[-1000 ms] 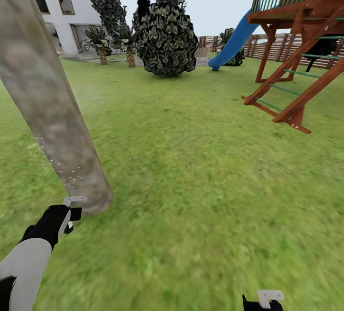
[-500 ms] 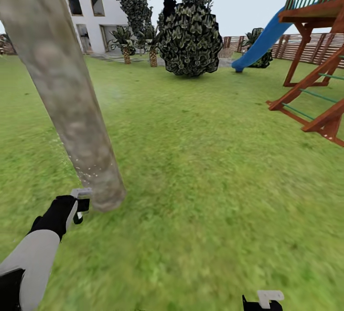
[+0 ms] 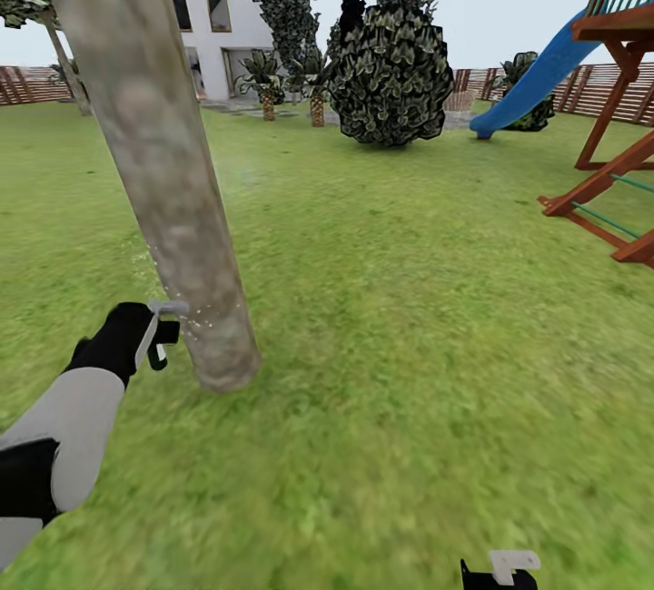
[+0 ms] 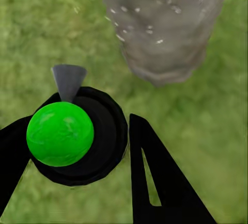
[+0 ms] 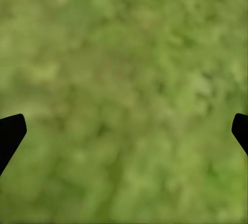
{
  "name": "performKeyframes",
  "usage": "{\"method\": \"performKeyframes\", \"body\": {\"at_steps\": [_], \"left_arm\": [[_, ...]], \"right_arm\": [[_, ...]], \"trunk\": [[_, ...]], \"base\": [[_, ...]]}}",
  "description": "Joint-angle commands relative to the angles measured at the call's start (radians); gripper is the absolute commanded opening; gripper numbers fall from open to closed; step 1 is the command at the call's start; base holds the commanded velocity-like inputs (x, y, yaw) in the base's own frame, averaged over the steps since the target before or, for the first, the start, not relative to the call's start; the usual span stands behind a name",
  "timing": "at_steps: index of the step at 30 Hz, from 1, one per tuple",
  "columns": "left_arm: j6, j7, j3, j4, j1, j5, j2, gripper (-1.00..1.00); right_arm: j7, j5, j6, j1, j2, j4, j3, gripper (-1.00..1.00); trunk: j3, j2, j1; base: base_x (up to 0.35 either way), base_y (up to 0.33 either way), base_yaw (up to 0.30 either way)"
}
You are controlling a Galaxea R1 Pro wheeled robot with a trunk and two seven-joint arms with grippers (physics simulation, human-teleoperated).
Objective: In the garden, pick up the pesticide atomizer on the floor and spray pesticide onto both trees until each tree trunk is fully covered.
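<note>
- The garden lawn takes up most of the head view, blurry green grass, with a white house, a big round shrub, a slatted wooden fence, a blue slide and a wooden play frame at the back and right. The play frame is cut off by the picture edge.
- The tree trunk is a thick mottled grey-brown column leaning a bit in the head view, top cut off. Its base meets the grass just beside the left gripper.
- Pesticide shows as whitish specks on the lower bark, a few drifting beside it.
- The left gripper is closed around the pesticide atomizer, fingers on either side. Its grey nozzle points forward, to the left of the trunk's base, with a clear gap between them. Long axis looks roughly upright, but the body is mostly hidden by the gripper.
- The right gripper hangs over bare grass, spread wide with nothing between the fingertips.
</note>
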Motion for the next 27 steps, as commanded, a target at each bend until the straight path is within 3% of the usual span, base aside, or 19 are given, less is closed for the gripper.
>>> {"method": "performKeyframes", "body": {"at_steps": [1, 3, 6, 14, 27], "left_arm": [[0.004, -0.004, 0.000, -0.008, -0.003, -0.006, 0.000, -1.00], [0.006, -0.004, 0.002, -0.062, -0.005, -0.004, -0.001, -1.00], [0.073, -0.005, 0.004, -0.121, -0.001, -0.003, -0.002, -1.00], [0.082, -0.082, 0.003, -0.130, -0.002, -0.004, 0.003, -1.00], [0.082, -0.082, 0.005, -0.180, 0.010, -0.006, 0.005, -1.00]], "right_arm": [[-0.005, 0.011, -0.004, -0.001, 0.000, 0.002, -0.006, 1.00], [-0.005, 0.011, -0.004, -0.001, 0.000, 0.002, -0.006, 1.00], [-0.005, 0.010, -0.004, -0.001, 0.000, 0.002, -0.006, 1.00], [-0.005, 0.011, -0.004, -0.001, 0.000, 0.002, -0.004, 1.00], [-0.005, 0.011, -0.004, -0.001, 0.000, 0.003, -0.004, 1.00]], "trunk": [[-0.001, 0.000, 0.000], [-0.001, 0.000, 0.000], [-0.001, 0.000, 0.000], [-0.001, 0.000, 0.000], [-0.001, 0.000, 0.000]], "base": [[0.005, 0.000, 0.001], [0.124, -0.057, 0.000], [0.171, -0.190, 0.000], [0.009, -0.271, 0.010], [0.170, -0.215, 0.266]]}}
